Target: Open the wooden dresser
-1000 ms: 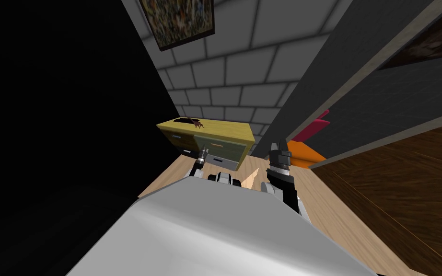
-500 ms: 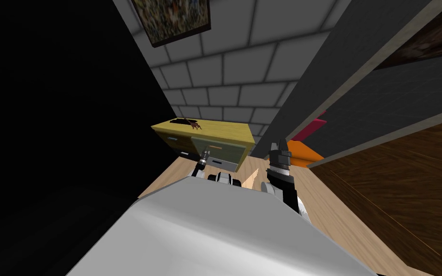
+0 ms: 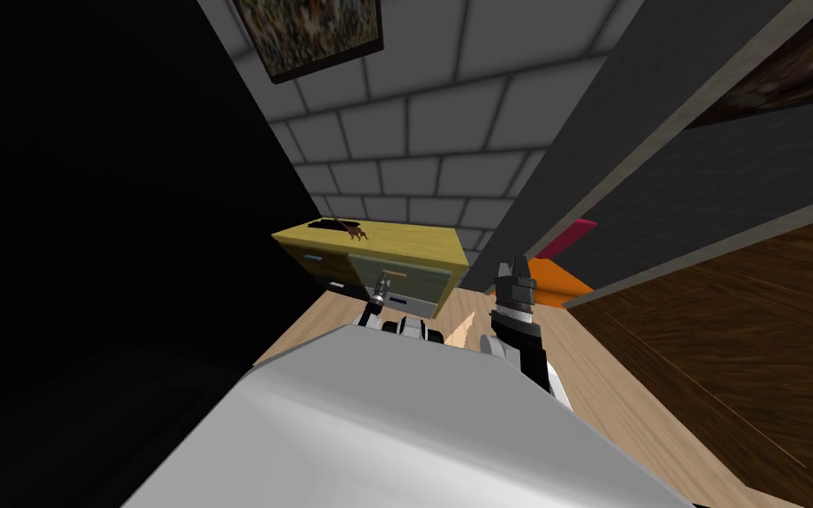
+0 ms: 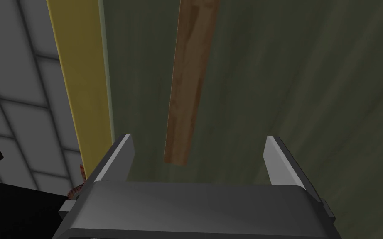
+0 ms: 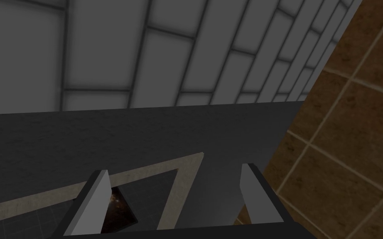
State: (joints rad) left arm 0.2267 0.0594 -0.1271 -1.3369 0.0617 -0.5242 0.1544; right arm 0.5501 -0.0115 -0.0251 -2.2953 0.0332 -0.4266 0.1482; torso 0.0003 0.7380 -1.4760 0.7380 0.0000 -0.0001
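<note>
The dresser has a yellow top and dull green drawer fronts, and stands against the tiled wall ahead of me. My left gripper is open right in front of its upper right drawer. Seen from the left wrist, the brown wooden handle of that drawer runs away from the gripper, its near end lying between the open fingertips. The yellow top edge lies beside the left finger. My right gripper is held up to the right of the dresser, open and empty.
A small brown figure lies on the dresser top. A dark grey wall rises close on the right, with orange and red shapes at its foot. A black area fills the left. A framed picture hangs above.
I have moved closer to the dresser. My left gripper has reached forward and a little right, up to the handle of the upper right drawer. The right arm has held still.
</note>
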